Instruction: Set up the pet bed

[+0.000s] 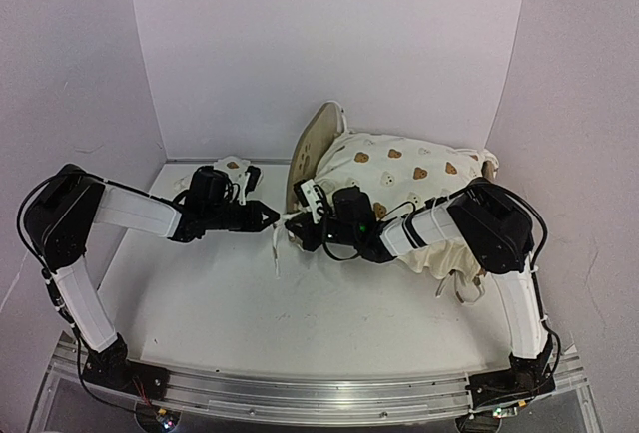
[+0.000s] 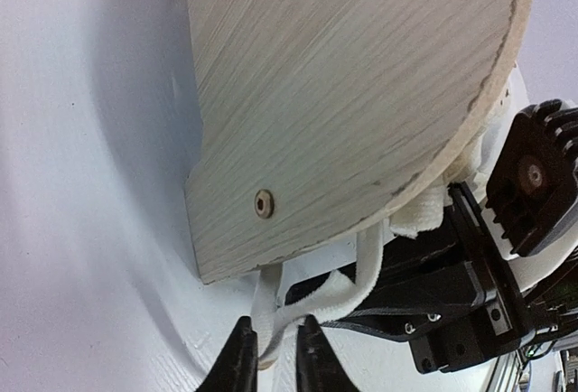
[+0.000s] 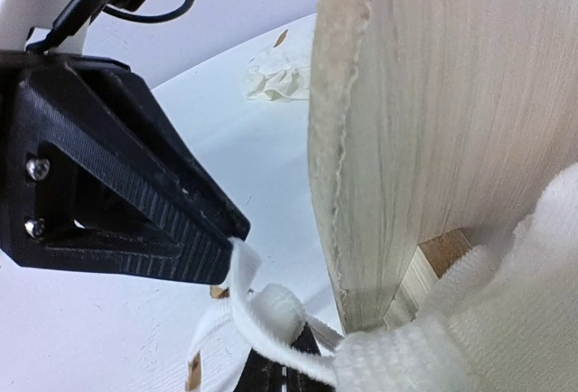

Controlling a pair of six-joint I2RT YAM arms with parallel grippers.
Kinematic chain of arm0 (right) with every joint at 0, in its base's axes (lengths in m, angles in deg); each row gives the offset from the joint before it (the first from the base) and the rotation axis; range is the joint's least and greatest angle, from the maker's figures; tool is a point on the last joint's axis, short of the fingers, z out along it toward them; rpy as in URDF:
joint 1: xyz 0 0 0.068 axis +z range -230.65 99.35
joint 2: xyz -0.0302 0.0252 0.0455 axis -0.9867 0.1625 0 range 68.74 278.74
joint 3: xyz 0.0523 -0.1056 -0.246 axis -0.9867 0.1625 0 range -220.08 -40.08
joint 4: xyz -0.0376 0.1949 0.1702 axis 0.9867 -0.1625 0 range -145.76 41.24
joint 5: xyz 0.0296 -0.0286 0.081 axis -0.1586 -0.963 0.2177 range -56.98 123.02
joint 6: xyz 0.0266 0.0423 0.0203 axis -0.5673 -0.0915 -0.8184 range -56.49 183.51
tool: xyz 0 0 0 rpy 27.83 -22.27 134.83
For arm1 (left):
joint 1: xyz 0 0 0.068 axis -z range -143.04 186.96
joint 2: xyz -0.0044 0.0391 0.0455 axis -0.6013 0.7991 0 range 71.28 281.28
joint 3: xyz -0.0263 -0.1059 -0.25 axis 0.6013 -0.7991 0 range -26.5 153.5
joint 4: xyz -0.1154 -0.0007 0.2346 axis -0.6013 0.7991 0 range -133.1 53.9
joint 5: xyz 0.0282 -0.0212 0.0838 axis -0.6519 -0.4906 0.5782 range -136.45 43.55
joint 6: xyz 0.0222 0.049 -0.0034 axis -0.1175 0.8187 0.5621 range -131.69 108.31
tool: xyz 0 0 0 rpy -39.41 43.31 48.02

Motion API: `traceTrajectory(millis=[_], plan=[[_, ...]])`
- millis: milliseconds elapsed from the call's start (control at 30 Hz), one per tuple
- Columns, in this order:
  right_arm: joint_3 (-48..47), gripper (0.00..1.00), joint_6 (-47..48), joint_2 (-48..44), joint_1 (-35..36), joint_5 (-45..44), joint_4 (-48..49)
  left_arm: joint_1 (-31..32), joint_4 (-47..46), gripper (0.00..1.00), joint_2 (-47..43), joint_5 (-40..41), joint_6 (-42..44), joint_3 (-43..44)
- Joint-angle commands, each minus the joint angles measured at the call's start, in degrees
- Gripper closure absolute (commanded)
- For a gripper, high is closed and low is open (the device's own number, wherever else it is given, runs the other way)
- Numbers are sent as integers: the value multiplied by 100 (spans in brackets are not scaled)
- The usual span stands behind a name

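The pet bed (image 1: 312, 146) stands at the back right, and its plywood end board (image 2: 361, 94) fills the left wrist view. A cream bear-print cushion (image 1: 399, 169) lies on the bed. White cushion ties (image 2: 366, 293) hang at the board's lower corner. My left gripper (image 1: 274, 216) reaches in from the left; its fingertips (image 2: 237, 356) are open around one tie strand. My right gripper (image 1: 303, 230) meets it from the right, jaws shut, and a tie loop (image 3: 289, 311) is wrapped over its tip (image 3: 287, 376). I cannot tell if a strand is pinched inside. The bed's base is hidden.
A small bear-print pillow (image 1: 232, 167) lies behind the left arm near the back wall. White walls close in the back and both sides. A loose tie end (image 1: 277, 251) dangles onto the table (image 1: 300, 303) below the grippers. Cushion ties (image 1: 461, 288) trail by the right arm.
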Motion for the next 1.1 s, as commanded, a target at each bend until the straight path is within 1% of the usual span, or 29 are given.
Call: traceTrajectory(millis=[0, 100, 133, 200, 233, 267, 333, 400, 467, 600, 767, 900, 1067], plan=[[-88, 100, 144, 53, -59, 71, 364, -28, 25, 78, -261, -239, 159, 316], [-124, 100, 81, 52, -72, -29, 285, -22, 13, 72, -373, -690, 262, 195], [-126, 100, 56, 42, -73, -136, 256, -20, 15, 68, -427, -709, 282, 145], [-100, 100, 59, 32, -74, -190, 242, -28, 14, 65, -498, -415, 239, 98], [-96, 100, 76, 44, -76, -181, 241, -47, 73, 65, -447, -351, 221, 204], [-99, 100, 112, 45, -75, -164, 242, -66, 343, 67, -277, -323, 193, 400], [-83, 100, 169, 41, -75, -162, 241, -72, 815, 76, 24, -298, 156, 1006], [-82, 100, 209, 22, -80, -143, 241, -68, 1030, 79, 230, -433, 196, 1271], [-106, 100, 236, 12, -77, -89, 237, -64, 1173, 79, 369, -549, 264, 1395], [-97, 100, 298, -9, -80, -43, 201, -52, 1269, 74, 571, -1002, 330, 1523], [-45, 100, 338, -58, -76, -89, 202, 14, 1371, 73, 650, -845, 285, 1528], [-65, 100, 327, -62, -80, -56, 200, 67, 1374, 71, 628, -856, 255, 1475], [-31, 100, 379, -103, -75, -14, 197, 147, 1355, 70, 762, -923, 172, 1622]])
